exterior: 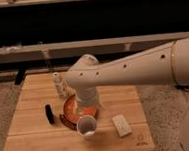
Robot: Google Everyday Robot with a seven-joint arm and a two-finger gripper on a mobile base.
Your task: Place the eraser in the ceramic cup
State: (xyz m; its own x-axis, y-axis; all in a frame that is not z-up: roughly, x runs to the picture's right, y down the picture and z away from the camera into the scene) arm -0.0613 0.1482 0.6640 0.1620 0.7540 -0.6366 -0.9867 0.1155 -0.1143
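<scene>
The eraser (50, 113) is a small black oblong block lying on the left part of the wooden table (39, 143). The ceramic cup (86, 126) is small, white and upright, just in front of the orange plate. My arm reaches in from the right, and the gripper (87, 109) hangs over the orange plate, just behind the cup and to the right of the eraser. It is apart from the eraser.
An orange plate with a dark rim (68, 116) lies in the table's middle, partly hidden by my arm. A slim clear bottle (59, 85) stands behind it. A pale beige block (121, 125) lies at the front right.
</scene>
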